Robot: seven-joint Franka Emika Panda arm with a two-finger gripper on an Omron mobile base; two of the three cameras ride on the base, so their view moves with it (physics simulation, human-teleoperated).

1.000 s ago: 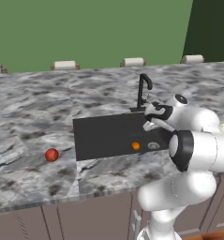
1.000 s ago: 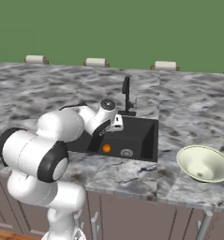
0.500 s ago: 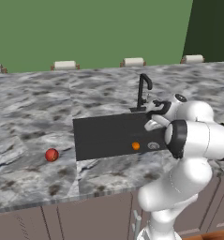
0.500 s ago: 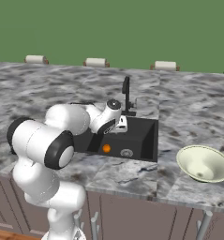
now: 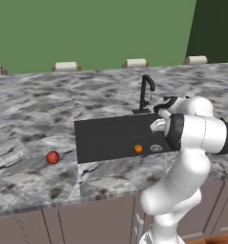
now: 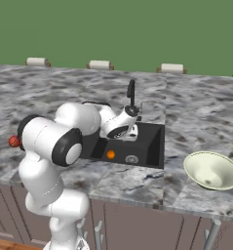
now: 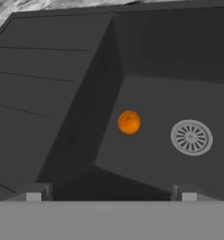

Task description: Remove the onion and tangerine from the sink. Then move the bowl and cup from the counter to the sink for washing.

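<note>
The tangerine (image 7: 129,122) lies on the floor of the black sink (image 7: 48,70), left of the round drain (image 7: 191,137). My gripper (image 7: 111,194) hangs open above the basin and holds nothing, with both finger tips pointing down toward the fruit. It also shows over the sink (image 6: 154,141) beside the faucet (image 6: 131,93). The onion (image 5: 52,157) rests on the marble counter (image 5: 34,119) left of the sink (image 5: 106,138), while the tangerine (image 5: 138,148) sits near the basin's front. The cream bowl (image 6: 211,171) stands on the counter to the right. The cup is out of view.
The thin black faucet (image 5: 146,93) rises right behind the basin, close to my hand. The green back wall stands behind several small white chair backs. Brown cabinet fronts (image 6: 152,224) run below the counter's front edge.
The arm's elbow has swung round and the hand has shifted slightly over the basin. The jaws stay open. Onion, tangerine and bowl have not moved.
</note>
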